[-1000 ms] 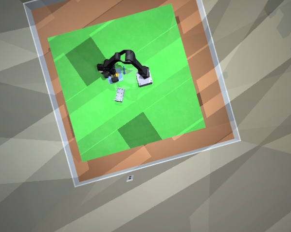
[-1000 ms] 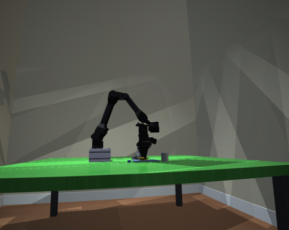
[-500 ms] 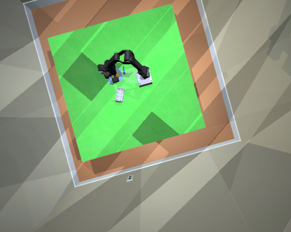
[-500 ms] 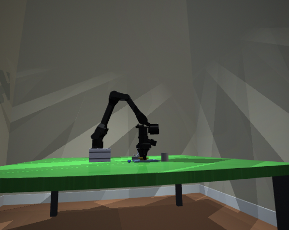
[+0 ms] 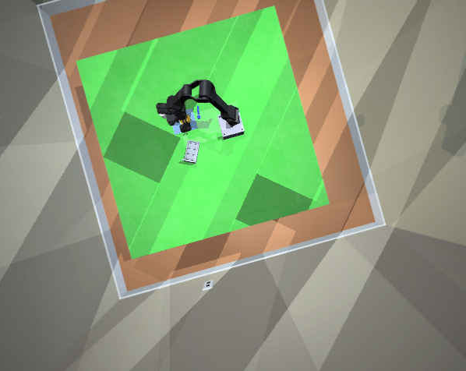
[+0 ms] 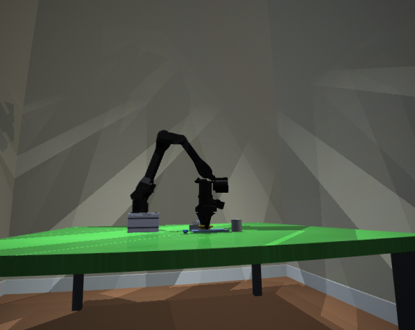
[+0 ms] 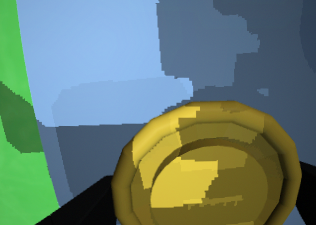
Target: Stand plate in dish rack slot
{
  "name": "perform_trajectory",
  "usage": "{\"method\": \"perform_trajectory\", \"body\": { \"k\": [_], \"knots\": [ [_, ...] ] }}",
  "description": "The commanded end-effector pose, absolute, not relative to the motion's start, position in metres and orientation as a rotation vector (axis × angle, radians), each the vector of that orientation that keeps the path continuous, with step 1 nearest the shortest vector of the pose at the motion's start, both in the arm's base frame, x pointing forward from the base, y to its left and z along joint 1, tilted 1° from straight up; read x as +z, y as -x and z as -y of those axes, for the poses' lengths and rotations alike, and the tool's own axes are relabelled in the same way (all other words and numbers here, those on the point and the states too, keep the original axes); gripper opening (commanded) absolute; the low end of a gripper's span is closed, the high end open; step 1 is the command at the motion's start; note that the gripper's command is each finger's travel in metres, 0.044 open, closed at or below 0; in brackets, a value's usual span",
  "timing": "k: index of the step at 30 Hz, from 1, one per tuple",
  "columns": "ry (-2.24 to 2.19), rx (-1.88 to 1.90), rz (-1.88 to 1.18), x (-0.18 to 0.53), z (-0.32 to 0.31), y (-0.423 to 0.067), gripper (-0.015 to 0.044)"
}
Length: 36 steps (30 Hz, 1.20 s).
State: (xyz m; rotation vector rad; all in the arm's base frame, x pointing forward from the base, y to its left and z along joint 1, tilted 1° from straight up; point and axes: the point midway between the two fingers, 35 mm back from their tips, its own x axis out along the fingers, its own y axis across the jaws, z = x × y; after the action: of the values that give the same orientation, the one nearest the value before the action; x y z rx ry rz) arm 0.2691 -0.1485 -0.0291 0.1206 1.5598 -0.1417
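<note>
The yellow round plate [image 5: 187, 118] [image 6: 210, 226] [image 7: 205, 111] lies flat, low over the light blue mat [image 5: 177, 130] [image 6: 221, 230] [image 7: 90, 37]. My gripper [image 5: 182, 121] [image 6: 206, 227] [image 7: 205, 179] points down and is shut on the plate, with a dark finger at its left and right edges in the wrist view. The frames do not show whether the plate touches the mat. The pale dish rack [image 5: 192, 151] [image 6: 193, 227] stands beside the mat, below it in the top view. Its slots look empty.
A small blue utensil [image 5: 198, 113] [image 6: 185, 231] lies between the mat and the arm's pale base block [image 5: 231, 130] [image 6: 143, 222]. A grey cylinder [image 6: 236, 224] stands just past the mat on the side away from the base.
</note>
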Motion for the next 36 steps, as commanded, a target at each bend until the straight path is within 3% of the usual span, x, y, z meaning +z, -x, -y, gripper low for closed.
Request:
{"method": "perform_trajectory", "body": {
  "k": [1,6,25,36],
  "knots": [
    [-0.112,-0.143,-1.542,-0.008,0.152,-0.277,0.0127],
    [-0.112,-0.143,-1.541,0.021,0.154,-0.281,0.0000],
    [-0.112,-0.143,-1.541,0.124,0.153,-0.280,0.0000],
    [-0.152,-0.180,-1.538,0.141,0.139,-0.278,0.0000]
  ]
}}
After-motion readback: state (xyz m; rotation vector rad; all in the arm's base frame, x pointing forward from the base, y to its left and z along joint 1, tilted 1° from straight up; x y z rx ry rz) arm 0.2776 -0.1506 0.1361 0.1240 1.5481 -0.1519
